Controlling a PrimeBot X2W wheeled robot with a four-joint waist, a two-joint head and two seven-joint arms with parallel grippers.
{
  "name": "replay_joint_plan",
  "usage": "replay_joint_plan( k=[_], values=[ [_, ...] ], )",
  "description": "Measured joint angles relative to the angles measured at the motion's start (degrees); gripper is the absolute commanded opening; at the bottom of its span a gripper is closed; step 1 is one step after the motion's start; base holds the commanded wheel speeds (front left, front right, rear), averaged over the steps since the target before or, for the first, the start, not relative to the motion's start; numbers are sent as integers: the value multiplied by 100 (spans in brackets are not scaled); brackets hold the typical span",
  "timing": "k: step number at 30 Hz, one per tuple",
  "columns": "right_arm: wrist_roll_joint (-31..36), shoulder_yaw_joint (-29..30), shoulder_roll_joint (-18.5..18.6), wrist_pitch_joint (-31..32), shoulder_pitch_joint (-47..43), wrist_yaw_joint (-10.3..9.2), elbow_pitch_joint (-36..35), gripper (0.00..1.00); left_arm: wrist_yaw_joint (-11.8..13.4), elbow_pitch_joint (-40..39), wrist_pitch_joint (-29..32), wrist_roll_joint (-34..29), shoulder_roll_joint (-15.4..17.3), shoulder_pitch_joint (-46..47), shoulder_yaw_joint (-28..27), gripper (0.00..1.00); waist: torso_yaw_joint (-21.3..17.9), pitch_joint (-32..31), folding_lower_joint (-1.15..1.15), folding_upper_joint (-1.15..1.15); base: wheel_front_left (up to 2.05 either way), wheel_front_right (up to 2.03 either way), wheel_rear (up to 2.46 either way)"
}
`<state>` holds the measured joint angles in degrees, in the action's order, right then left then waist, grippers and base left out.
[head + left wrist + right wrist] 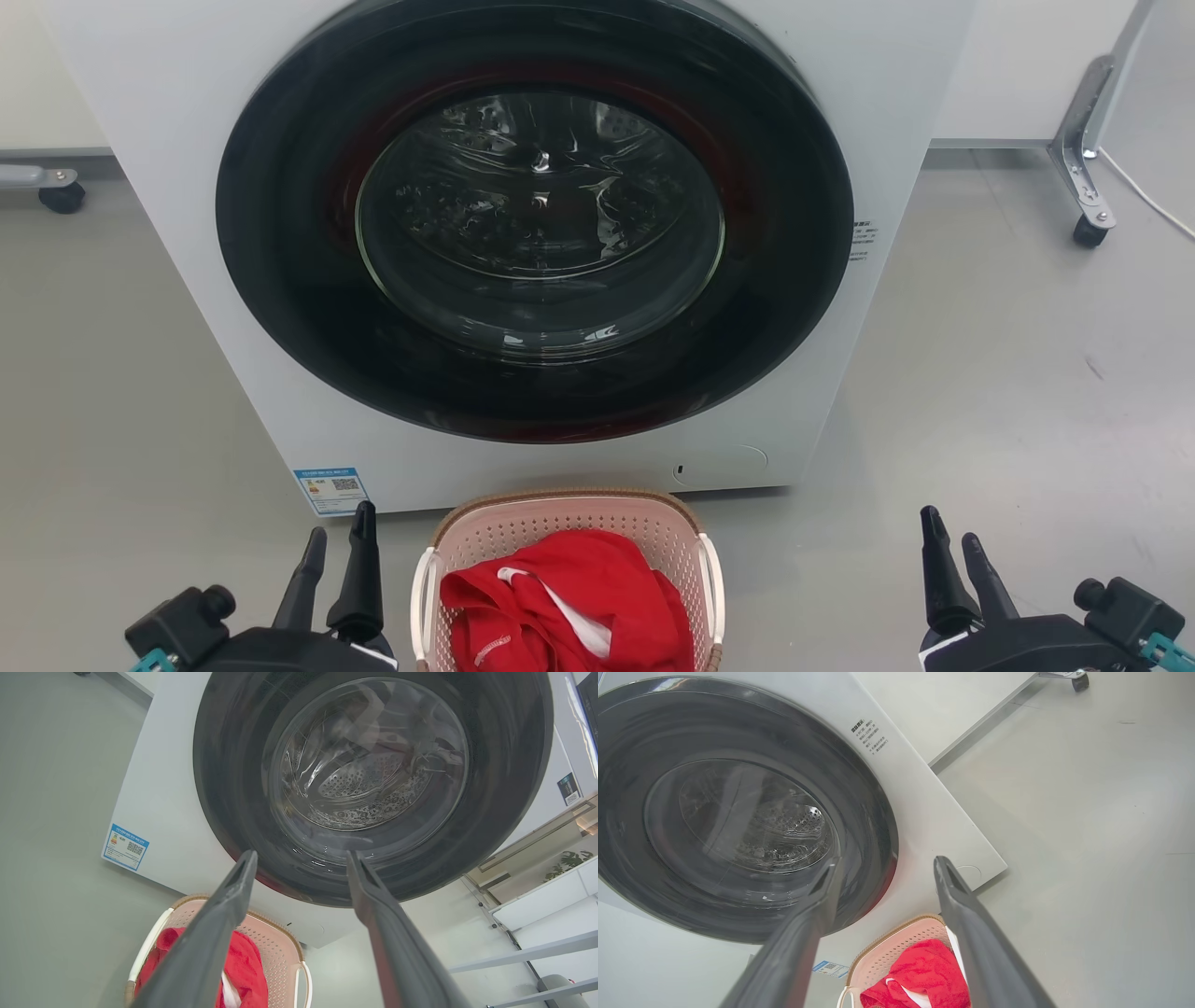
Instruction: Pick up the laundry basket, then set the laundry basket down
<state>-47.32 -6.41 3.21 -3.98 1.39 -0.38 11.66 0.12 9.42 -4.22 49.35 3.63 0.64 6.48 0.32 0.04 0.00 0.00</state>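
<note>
on the floor before the washing machine (168, 243): the laundry basket (579, 527) stands upright, its far rim near the machine's white front, with a red garment (569, 607) heaped inside.
left gripper (341, 525): just beside the basket's left white handle (422, 597), fingers spread, holding nothing.
right gripper (949, 527): farther out from the right white handle (714, 588), fingers spread, holding nothing.
step in hand: judged as the approach; neither gripper touches the basket yet.
risk, uneven grip: the right gripper has more way to go than the left, so one side could take hold first and the basket would tip or swing.
risk, slipping handle: the handles look thin and smooth, so a shallow pinch could let one slide out mid-lift.
risk, spill: the garment rides high, so a tilt could drop it on the floor (980, 373).
risk, collision: the basket sits close to the machine, and a forward lift could knock the rim against the round door (537, 233).
</note>
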Motion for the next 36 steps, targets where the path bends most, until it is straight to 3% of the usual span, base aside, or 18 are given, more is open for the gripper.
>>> replay_joint_plan(
  k=[36],
  values=[
    [3529, -527, 21, -778, -227, -508, -627, 100, 508, -713, -754, -3412, 101, -177, 656, 100, 11, 10, 0, 0, 0, 0, 0]
  ],
)
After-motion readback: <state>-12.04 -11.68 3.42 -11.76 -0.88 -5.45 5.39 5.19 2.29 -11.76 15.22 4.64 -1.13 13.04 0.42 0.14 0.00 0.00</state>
